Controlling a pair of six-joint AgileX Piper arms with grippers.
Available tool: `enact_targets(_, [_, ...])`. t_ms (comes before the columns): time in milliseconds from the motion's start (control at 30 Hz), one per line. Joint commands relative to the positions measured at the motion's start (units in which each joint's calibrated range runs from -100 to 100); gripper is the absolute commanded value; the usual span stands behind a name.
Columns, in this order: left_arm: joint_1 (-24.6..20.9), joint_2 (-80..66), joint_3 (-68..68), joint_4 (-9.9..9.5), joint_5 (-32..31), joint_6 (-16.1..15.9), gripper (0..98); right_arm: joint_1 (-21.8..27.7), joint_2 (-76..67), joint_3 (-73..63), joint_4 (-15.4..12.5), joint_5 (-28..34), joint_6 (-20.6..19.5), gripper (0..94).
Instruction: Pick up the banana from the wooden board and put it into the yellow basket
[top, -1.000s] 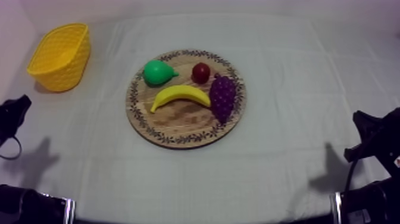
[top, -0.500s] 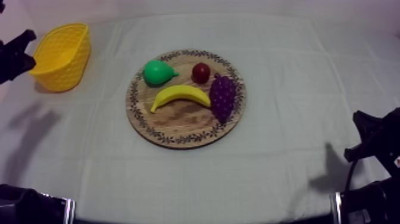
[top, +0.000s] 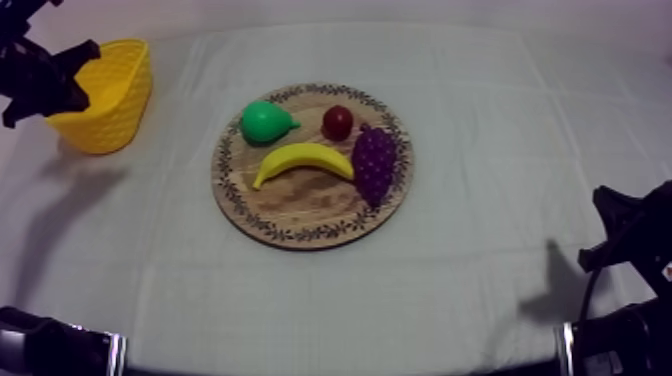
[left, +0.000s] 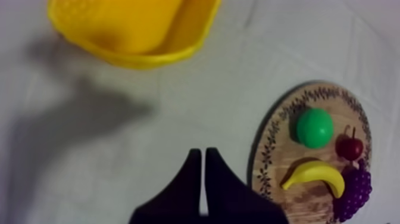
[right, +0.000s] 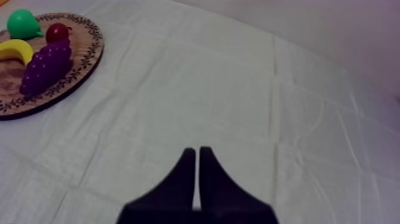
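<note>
The yellow banana (top: 300, 160) lies across the middle of the round wooden board (top: 300, 228), between the green pear (top: 265, 121) and the purple grapes (top: 374, 163). At the table's far left stands the yellow basket (top: 110, 95). My left gripper (top: 68, 72) hangs high at the basket's left rim. In the left wrist view its fingers (left: 203, 156) lie together, shut on nothing, over bare cloth, with the basket (left: 137, 36) ahead and the banana (left: 313, 176) to one side. My right gripper (right: 197, 152) is shut over bare cloth, well away from the board (right: 59, 83).
A small red fruit (top: 338, 122) sits at the back of the board beside the grapes. The right arm (top: 628, 228) rests low at the table's right edge. Bare cloth (top: 500, 150) surrounds the board on every side.
My left arm rose from the lower left edge to the upper left, then moved right to the basket's left rim. The right arm and the fruit have not moved.
</note>
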Motion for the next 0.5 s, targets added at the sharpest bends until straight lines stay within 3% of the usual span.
enact_targets(0, [2.04, 1.50, -0.37, 0.41, -0.21, 0.14, 0.0, -0.02, -0.01, 0.04, 0.00, 0.07, -0.02, 0.4])
enact_targets(467, [19.37, 14.61, -6.23, 2.59, -2.89, 3.50, 0.0, -0.02, -0.01, 0.04, 0.00, 0.07, -0.02, 0.4])
